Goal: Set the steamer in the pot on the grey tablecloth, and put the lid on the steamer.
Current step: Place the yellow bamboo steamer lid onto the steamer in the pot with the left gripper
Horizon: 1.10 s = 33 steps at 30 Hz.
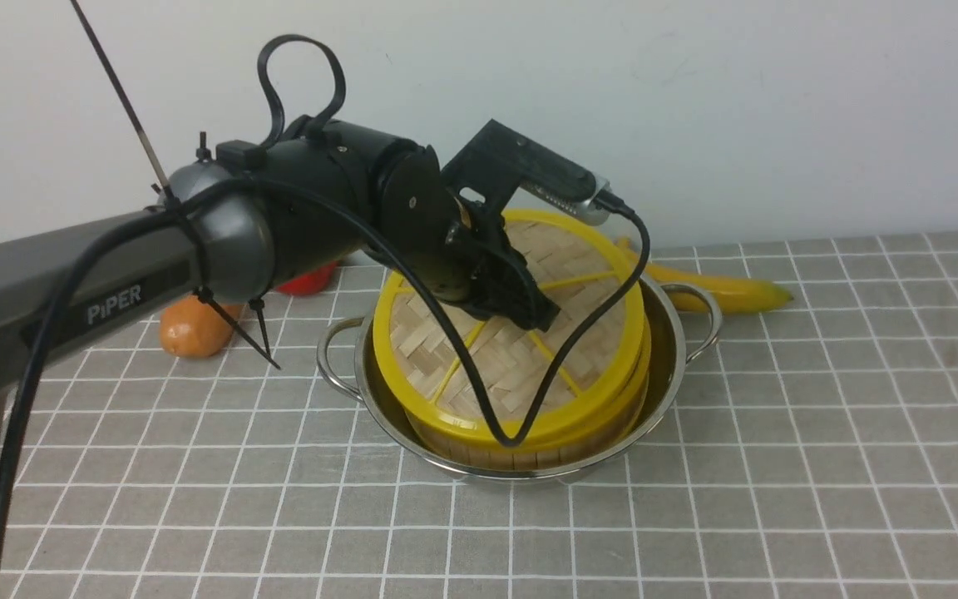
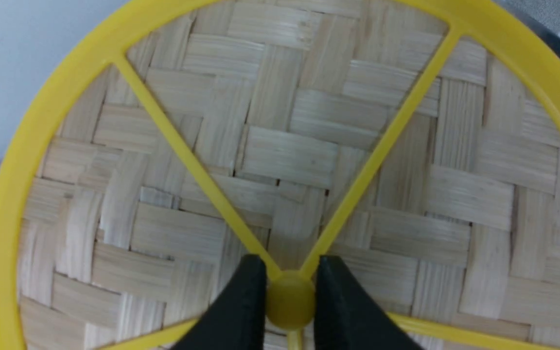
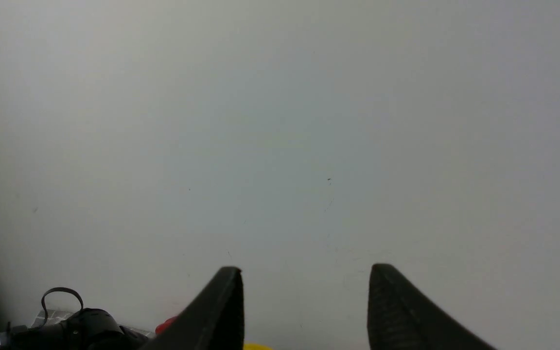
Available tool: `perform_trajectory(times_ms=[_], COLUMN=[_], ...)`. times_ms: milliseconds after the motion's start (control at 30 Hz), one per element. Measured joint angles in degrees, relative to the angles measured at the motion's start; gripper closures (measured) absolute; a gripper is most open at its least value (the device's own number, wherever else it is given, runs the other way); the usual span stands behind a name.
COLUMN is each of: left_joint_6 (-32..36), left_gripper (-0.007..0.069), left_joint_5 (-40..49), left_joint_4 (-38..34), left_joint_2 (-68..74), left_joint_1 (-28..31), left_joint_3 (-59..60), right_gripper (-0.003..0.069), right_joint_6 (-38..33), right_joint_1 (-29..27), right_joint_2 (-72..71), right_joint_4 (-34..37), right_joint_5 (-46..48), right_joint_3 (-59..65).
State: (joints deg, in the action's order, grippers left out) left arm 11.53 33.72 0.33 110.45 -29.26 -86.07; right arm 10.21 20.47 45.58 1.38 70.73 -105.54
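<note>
In the front view, the left arm (image 1: 304,208) is stretched in from the left edge, raised over the upper left of the frame, with its wrist bent down toward the centre. At the far left, an orange fruit (image 1: 196,326) and, nearer the centre, a red one (image 1: 308,281) are partly covered by the arm. In the middle, the left gripper (image 2: 290,301) is pointed down at the lid (image 2: 280,146), its fingers clamped on the yellow centre hub (image 2: 290,300). The lid is seen on top of the steamer (image 1: 529,453), which is seated in the pot (image 1: 669,408) on the tablecloth (image 1: 820,466). Right of centre, a banana (image 1: 737,293) is seen behind the pot's handle. The right gripper (image 3: 306,306), seen only in its wrist view, is held wide apart, with nothing between its fingers.
</note>
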Motion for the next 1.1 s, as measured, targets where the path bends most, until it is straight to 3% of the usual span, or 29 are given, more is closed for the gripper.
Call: perform_trajectory(times_ms=[1100], left_joint_6=[0.26], left_gripper=[0.0508], left_joint_5=[-2.75], left_joint_4=[-1.69], left_joint_2=[1.86], left_joint_1=[0.00], left_joint_3=[0.00], right_gripper=[0.0300], right_joint_6=[0.04], right_joint_1=[0.00], right_joint_2=[0.00], right_joint_4=[0.00], right_joint_5=[0.00], right_joint_3=[0.00])
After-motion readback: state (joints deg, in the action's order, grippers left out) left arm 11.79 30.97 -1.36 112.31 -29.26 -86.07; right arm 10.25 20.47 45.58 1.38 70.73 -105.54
